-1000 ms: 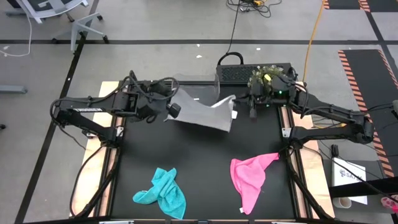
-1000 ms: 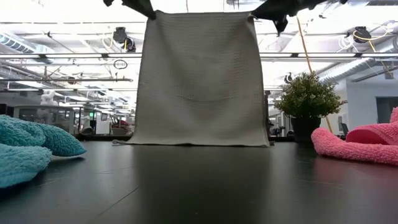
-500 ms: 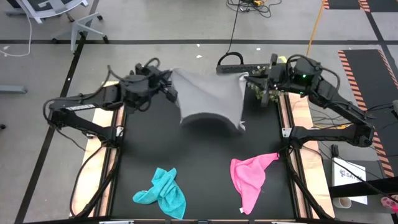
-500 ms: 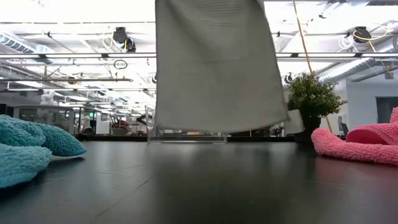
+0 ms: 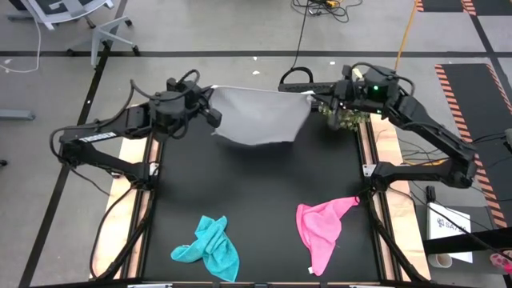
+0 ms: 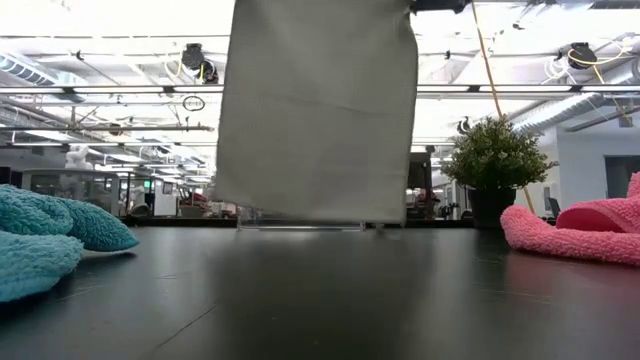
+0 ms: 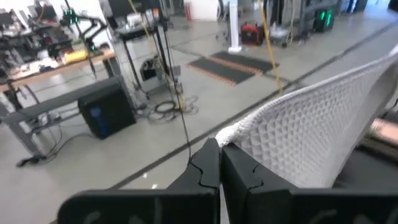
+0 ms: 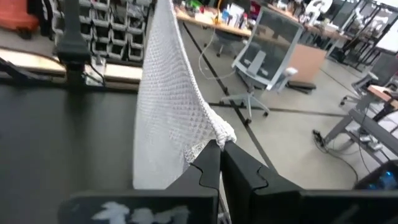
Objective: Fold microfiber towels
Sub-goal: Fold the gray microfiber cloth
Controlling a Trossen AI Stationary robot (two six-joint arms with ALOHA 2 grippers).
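Note:
The light grey-white towel [image 5: 260,116] hangs spread between my two grippers over the far half of the table. My left gripper [image 5: 214,112] is shut on its upper left corner, and my right gripper [image 5: 314,99] is shut on its upper right corner. In the low view the towel [image 6: 315,110] hangs as a flat sheet, its lower edge just above the tabletop. The teal towel [image 5: 206,248] lies bunched near the front left. The pink towel [image 5: 322,228] lies crumpled at the front right. My left gripper pinches the towel's upper left corner [image 7: 231,134] between its two shut fingers, which point nearly level. The cloth runs away from the fingertips toward the other arm and hangs below, clear of the table. My right gripper pinches the upper right corner [image 8: 216,133] between its shut fingers, coming at it nearly level. The cloth bunches slightly at the fingertips, then hangs down flat and clear of the table.
A potted plant [image 5: 344,116] stands at the far right edge beside my right gripper, also seen in the low view [image 6: 495,160]. A clear bin [image 6: 300,222] shows behind the towel's lower edge. A black box [image 5: 298,86] sits at the far edge.
Both grippers have risen and gone toward the table's far edge, still shut on the grey towel's corners. The towel, which reached down to the table and sagged between them, has been lifted clear, has swung, and now hangs spread flatter.

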